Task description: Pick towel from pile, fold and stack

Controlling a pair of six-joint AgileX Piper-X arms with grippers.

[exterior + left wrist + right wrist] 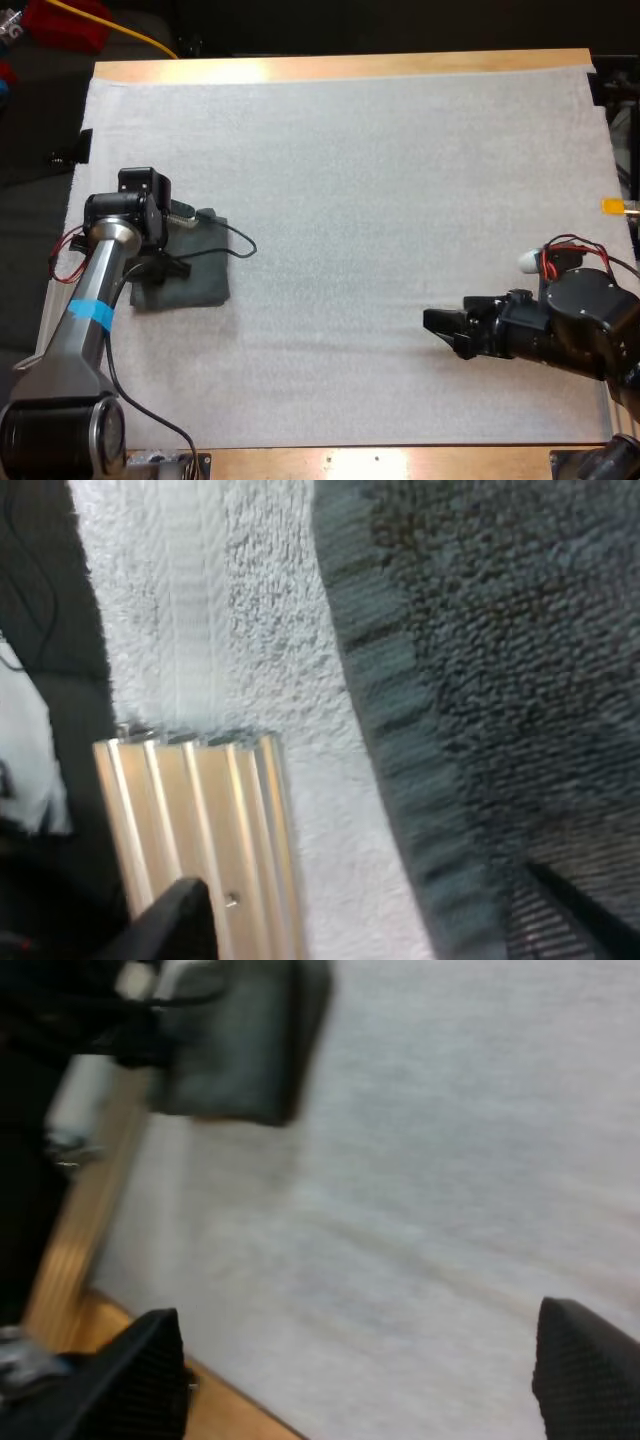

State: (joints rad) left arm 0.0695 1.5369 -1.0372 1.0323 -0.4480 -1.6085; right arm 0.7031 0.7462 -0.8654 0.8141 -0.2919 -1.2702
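Observation:
A dark grey-green towel (200,272), folded into a small flat rectangle, lies at the left side of the white mat (350,200). My left gripper (160,268) hangs low over the towel's left edge. In the left wrist view its fingers stand apart, one over the towel (500,680) and the other beyond the mat's edge, so the left gripper (360,880) is open and holds nothing. My right gripper (447,333) is open above bare mat at the right, far from the towel. Its own view shows the right gripper (360,1350) with fingers wide apart and the towel (240,1050) far ahead.
An aluminium profile (200,810) runs just past the mat's left edge, close to my left gripper. A wooden table rim (340,66) borders the mat at the far side and also at the near side. Bare mat spans the stretch between the two arms.

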